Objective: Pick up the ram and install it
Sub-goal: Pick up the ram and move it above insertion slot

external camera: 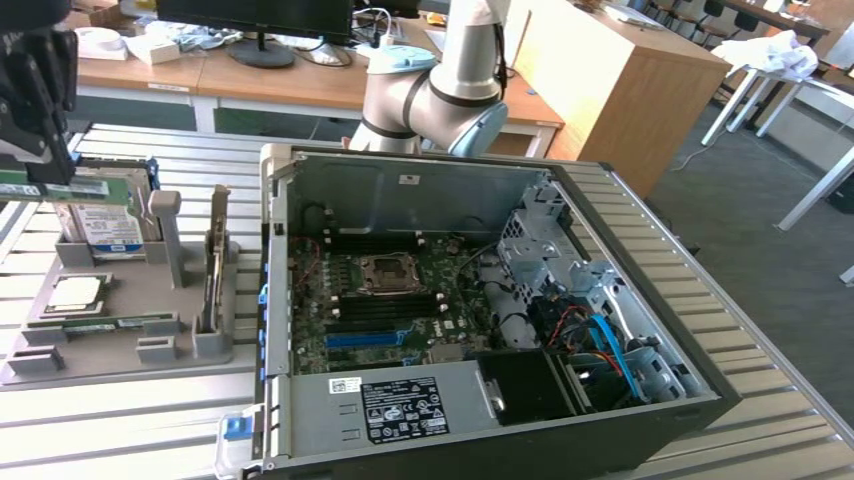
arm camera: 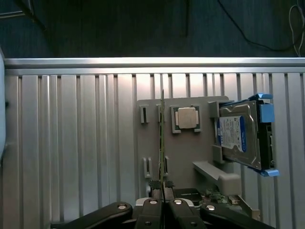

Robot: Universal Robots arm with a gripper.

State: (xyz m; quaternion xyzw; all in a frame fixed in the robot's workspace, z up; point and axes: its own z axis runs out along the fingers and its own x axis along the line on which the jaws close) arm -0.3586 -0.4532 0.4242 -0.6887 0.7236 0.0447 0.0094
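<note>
The open computer case (external camera: 601, 440) stands well off to the gripper's (arm camera: 163, 187) side. The grey tray (arm camera: 186, 157) lies beneath the gripper, with the hard drive (arm camera: 238, 136) beside it. The fingers are clamped on the ram (arm camera: 163, 143), held clear above the tray. The ram looks light, stiff and fragile, so it is probably best pinched on its flat faces near an edge.

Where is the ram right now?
The gripper has its fingers shut on the ram at the exterior view's far left, above the grey parts holder near the hard drive, outside the computer case.
</note>
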